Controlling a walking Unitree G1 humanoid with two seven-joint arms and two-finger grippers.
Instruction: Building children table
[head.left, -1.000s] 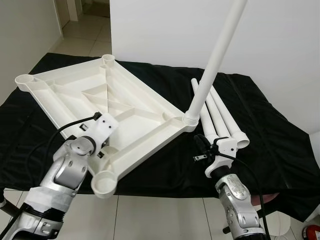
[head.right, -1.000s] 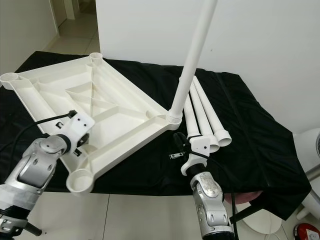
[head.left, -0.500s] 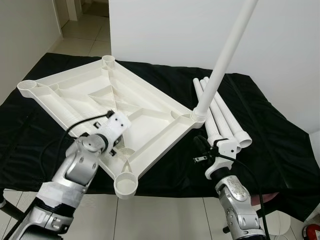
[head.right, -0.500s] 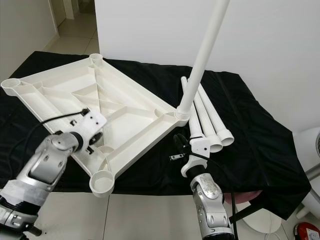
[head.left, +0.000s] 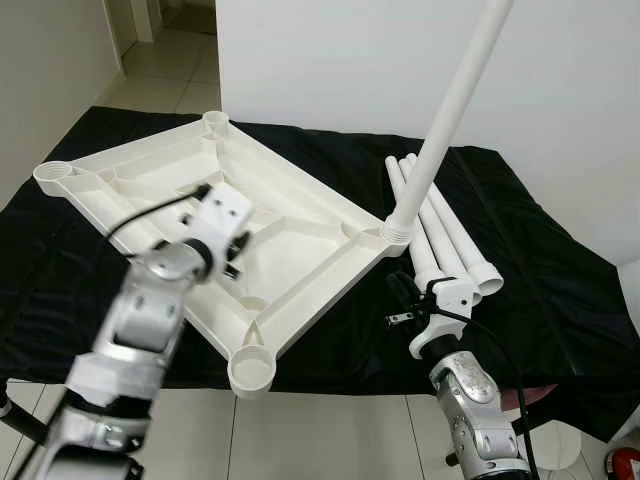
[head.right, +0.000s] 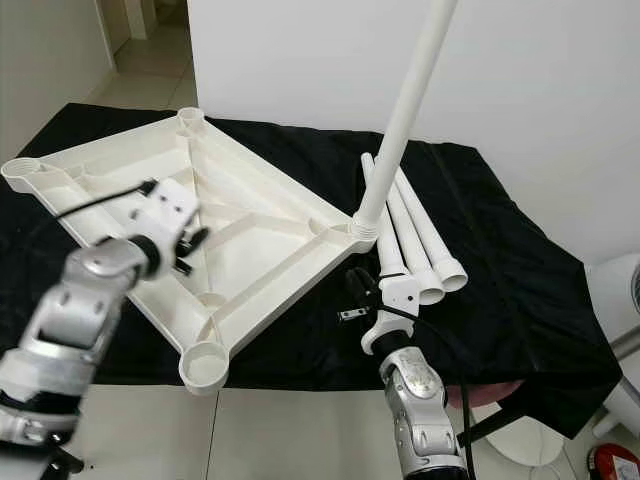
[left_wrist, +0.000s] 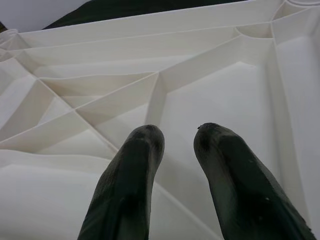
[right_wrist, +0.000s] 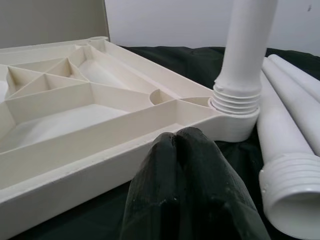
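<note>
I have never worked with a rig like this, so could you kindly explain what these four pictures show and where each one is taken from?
It is a humanoid robot assembling a child's table. Two pictures come from its head cameras, looking down; the other two come from cameras on its wrists. On the black cloth lies the white tabletop, upside down, ribs showing. One leg already stands in a corner socket; three spare legs lie beside it. The left gripper hovers open above the ribs, holding nothing. The right gripper is shut and empty, near the corner with the standing leg.
</note>
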